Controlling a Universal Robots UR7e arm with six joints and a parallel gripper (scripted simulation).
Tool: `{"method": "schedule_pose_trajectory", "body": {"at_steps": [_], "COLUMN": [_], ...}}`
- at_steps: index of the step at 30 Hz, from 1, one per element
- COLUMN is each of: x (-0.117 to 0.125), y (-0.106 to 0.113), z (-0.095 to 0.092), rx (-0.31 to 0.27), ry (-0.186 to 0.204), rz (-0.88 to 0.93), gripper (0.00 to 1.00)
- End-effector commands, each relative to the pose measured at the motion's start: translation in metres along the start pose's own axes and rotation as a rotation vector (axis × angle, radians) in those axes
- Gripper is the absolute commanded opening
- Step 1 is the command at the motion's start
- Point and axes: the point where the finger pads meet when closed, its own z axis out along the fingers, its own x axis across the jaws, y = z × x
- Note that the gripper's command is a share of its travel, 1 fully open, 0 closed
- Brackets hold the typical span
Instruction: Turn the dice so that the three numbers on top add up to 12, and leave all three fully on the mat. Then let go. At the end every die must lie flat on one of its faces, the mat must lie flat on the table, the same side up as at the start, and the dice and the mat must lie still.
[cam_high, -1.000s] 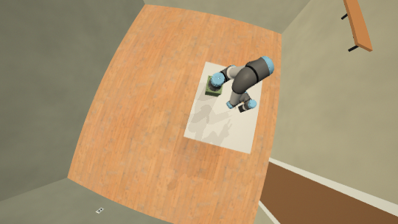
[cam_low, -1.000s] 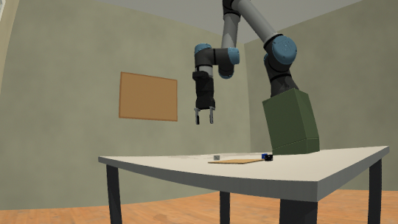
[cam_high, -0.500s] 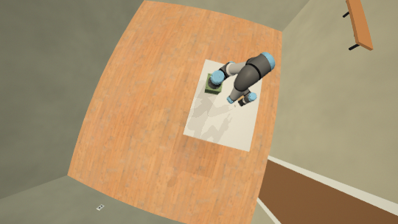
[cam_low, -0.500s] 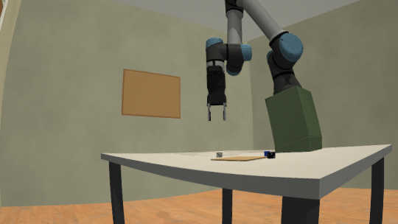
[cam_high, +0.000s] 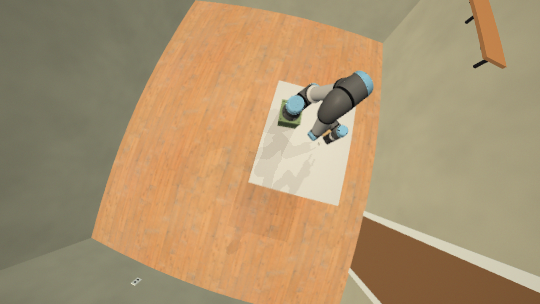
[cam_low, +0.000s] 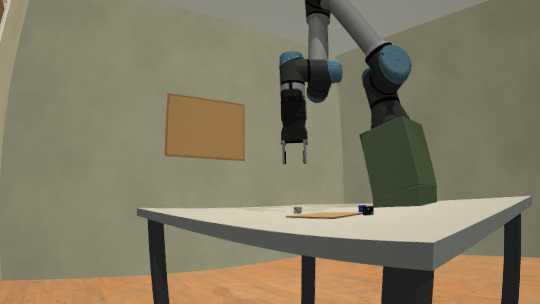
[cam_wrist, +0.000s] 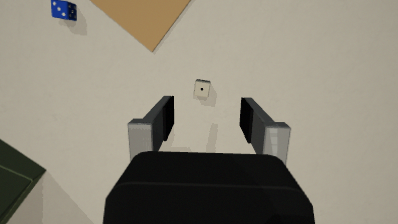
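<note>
A small white die (cam_wrist: 202, 89) lies on the white table with one pip up, off the tan mat (cam_wrist: 142, 17). It also shows in the exterior view (cam_low: 297, 210), just left of the mat (cam_low: 325, 215). A blue die (cam_wrist: 60, 8) with a black die (cam_wrist: 73, 11) touching or close beside it lies off the mat at its other side; in the side view they are the blue one (cam_low: 361, 207) and the black one (cam_low: 368, 210). My gripper (cam_wrist: 207, 110) (cam_low: 294, 161) is open and empty, pointing down, high above the table, with the white die just ahead of the fingertips in the wrist view.
The arm's green pedestal (cam_low: 400, 160) stands on the table behind the mat and shows at the lower left of the wrist view (cam_wrist: 12, 175). The table (cam_high: 305, 145) is small, with wooden floor all around. An orange board (cam_low: 205, 127) hangs on the wall.
</note>
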Motion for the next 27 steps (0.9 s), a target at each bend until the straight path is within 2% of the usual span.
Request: {"method": "schedule_pose_trajectory", "body": {"at_steps": [1,16,27], "x": [0.0,0.0,0.001], "y": [0.0,0.0,0.0], "z": [0.001,0.025,0.062], "rx": [0.0,0.0,0.0], "ry": [0.001,0.001,0.001], "rz": [0.0,0.0,0.0], "gripper": [1.0,1.0,1.0]}}
